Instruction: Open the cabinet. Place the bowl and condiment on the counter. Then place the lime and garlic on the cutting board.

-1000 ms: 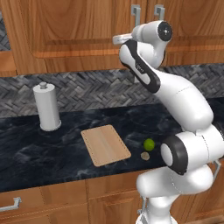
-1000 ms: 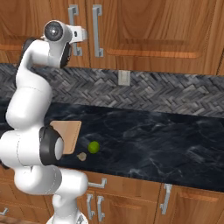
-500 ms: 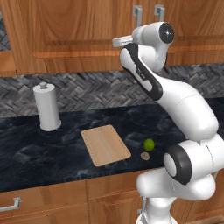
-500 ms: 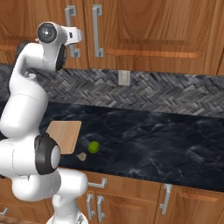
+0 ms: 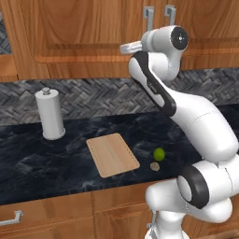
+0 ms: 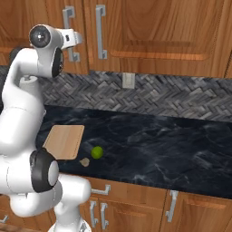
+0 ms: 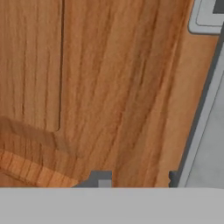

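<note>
Jaws: width unclear, nothing visibly held, near handle (image 7: 199, 113) at frame right | cabinet (image 5: 84, 32) slightly open, upper frame | risk: jaws sliding off the thin bar, door staying barely open

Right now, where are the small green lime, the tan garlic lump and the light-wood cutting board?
Small bright green lime (image 5: 159, 153): left base view, centre of the ball.
Tiny tan garlic lump (image 5: 154, 166): left base view, its middle.
Flat light-wood cutting board (image 5: 112, 154): left base view, centre of its top face.
</note>
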Tool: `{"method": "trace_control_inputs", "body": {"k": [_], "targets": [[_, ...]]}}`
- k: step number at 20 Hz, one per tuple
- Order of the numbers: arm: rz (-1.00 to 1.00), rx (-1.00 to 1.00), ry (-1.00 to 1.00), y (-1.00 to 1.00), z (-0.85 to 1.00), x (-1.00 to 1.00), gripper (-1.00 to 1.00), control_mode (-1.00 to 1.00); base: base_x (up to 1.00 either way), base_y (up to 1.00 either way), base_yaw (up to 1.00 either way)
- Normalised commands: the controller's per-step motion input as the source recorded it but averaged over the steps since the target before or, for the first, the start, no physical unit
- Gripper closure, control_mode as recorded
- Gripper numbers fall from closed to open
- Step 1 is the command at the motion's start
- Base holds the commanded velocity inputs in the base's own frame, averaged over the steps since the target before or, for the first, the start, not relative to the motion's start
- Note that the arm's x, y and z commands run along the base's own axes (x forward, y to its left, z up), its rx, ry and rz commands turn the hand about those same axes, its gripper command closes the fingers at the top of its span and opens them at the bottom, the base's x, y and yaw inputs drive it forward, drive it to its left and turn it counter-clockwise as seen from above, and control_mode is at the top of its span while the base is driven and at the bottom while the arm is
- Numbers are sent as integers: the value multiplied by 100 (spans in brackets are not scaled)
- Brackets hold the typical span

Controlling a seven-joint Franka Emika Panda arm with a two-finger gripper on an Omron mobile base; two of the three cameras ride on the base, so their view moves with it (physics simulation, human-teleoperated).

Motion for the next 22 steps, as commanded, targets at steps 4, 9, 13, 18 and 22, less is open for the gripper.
{"method": "trace_control_inputs", "body": {"k": [4,9,13,18,22], "targets": [[0,-9,0,100,0,-41,100,-100,0,0,0],[0,-8,0,100,0,-50,100,-100,0,0,0],[0,-9,0,100,0,-48,100,-100,0,0,0],[0,-9,0,100,0,-48,100,-100,0,0,0],[0,-8,1,100,0,-51,100,-100,0,0,0]]}}
